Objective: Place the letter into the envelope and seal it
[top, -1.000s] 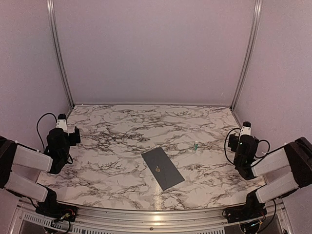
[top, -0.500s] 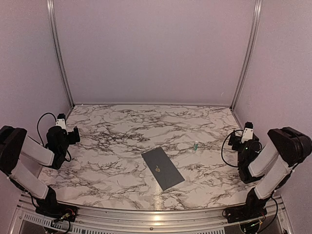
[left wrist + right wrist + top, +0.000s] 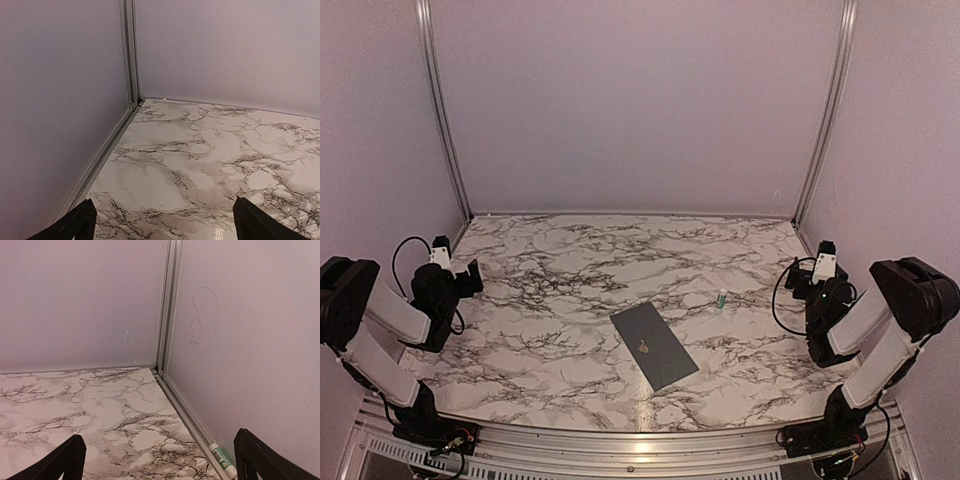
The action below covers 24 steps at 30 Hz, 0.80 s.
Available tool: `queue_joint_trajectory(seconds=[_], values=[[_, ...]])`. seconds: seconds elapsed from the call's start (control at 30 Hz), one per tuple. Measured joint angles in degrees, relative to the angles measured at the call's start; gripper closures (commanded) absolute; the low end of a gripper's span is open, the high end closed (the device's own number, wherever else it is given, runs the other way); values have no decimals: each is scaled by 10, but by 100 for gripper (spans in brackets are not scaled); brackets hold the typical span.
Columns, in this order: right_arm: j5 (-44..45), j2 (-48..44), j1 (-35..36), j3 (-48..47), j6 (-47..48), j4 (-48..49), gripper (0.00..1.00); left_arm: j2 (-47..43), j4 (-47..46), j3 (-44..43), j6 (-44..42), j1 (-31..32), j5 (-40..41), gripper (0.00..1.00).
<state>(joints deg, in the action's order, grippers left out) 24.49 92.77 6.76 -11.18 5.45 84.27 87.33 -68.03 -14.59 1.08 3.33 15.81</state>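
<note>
- Envelope [image 3: 654, 345], dark grey, lies flat on the marble tabletop [image 3: 570, 260], a little below the centre of the top view. It sits on a slant, its long side running from upper left to lower right.
- A small pale mark [image 3: 643, 348] shows on its upper face.
- A white-and-green tube [image 3: 719, 299] lies up and to the right of the envelope, apart from it.
- Left fingers [image 3: 75, 225] are spread wide and hold nothing. Their dark tips show at the bottom of the left wrist view, facing the back left corner.
- Right fingers [image 3: 67, 460] are also spread wide and hold nothing, facing the back right corner.
- Left arm [image 3: 380, 320] is folded at the left edge of the top view and right arm [image 3: 880, 320] at the right edge, both well apart from the envelope.
- A white-and-green stick [image 3: 222, 460] lies against the wall rail at the lower right of the right wrist view.
</note>
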Motion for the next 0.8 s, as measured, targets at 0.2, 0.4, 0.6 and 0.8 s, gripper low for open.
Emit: queue_joint_trajectory(seconds=[0.2,0.4,0.6,0.8], values=[[0,0,0,0,0,-4,1,0,-14,0,0,0,-3,1],[0,0,0,0,0,-4,2,0,-17,0,0,0,-3,1],[0,0,0,0,0,-4,1,0,-21,0,0,0,-4,1],[0,0,0,0,0,-4,1,0,-23,0,0,0,-3,1]])
